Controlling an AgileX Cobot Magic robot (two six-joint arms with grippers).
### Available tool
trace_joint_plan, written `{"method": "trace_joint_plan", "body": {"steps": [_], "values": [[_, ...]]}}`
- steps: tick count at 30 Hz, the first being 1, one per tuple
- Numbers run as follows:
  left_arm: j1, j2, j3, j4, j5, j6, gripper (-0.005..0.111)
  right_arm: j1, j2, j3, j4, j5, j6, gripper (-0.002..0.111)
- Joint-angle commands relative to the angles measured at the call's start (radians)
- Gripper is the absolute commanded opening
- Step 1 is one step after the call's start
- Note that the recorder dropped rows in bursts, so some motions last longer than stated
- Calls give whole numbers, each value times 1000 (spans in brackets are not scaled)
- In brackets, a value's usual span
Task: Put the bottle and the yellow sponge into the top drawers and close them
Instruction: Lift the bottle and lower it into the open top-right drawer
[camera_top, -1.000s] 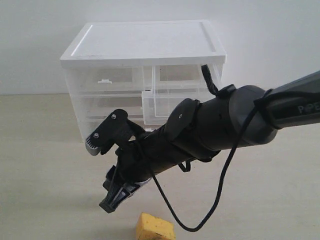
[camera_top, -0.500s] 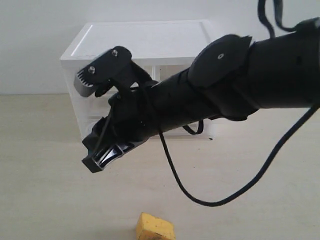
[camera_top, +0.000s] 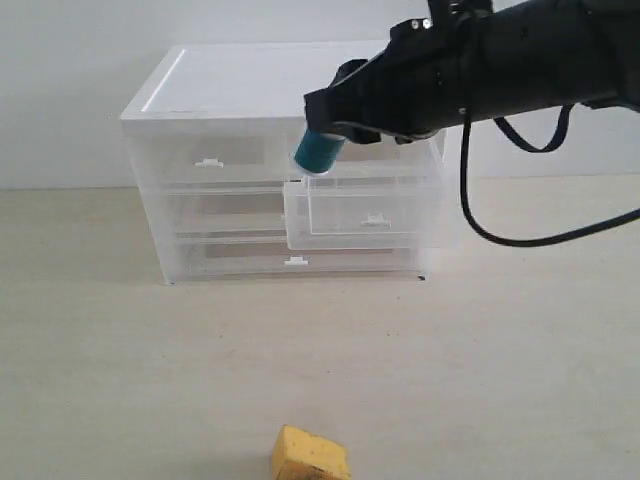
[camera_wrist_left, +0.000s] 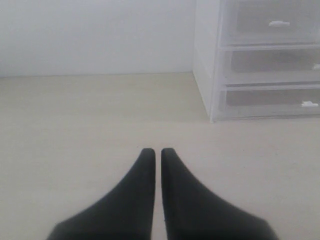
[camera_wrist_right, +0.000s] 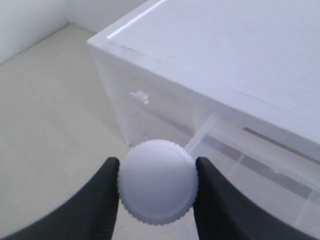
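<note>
Right pincer (camera_wrist_right: 157, 165) clamped on the bottle (camera_top: 318, 153) at its white ribbed cap, one finger on each side. The bottle is tilted, teal end lowest, in the air in front of the cabinet (camera_top: 290, 85) and above the right top drawer (camera_top: 365, 205). That drawer stands pulled out; the left top drawer (camera_top: 210, 160) is pushed in flush.

Left pincer (camera_wrist_left: 157, 152) — fingers together, nothing between them, well above the bare surface (camera_top: 120, 330) off to the side of the cabinet.

Yellow sponge (camera_top: 310, 455) lies on the surface, well apart from the cabinet — nothing touches it.
</note>
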Motion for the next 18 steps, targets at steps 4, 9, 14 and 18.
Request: {"method": "trace_joint_plan", "body": {"steps": [4, 9, 14, 18], "values": [[2, -3, 4, -10, -5, -8, 4, -118, 31, -26, 19, -22, 149, 0], [2, -3, 4, -10, -5, -8, 4, -118, 134, -93, 19, -21, 264, 0], [2, -3, 4, -10, -5, -8, 4, -118, 200, -124, 20, -25, 333, 0], [2, -3, 4, -10, -5, -8, 4, -118, 232, -141, 20, -27, 389, 3]]}}
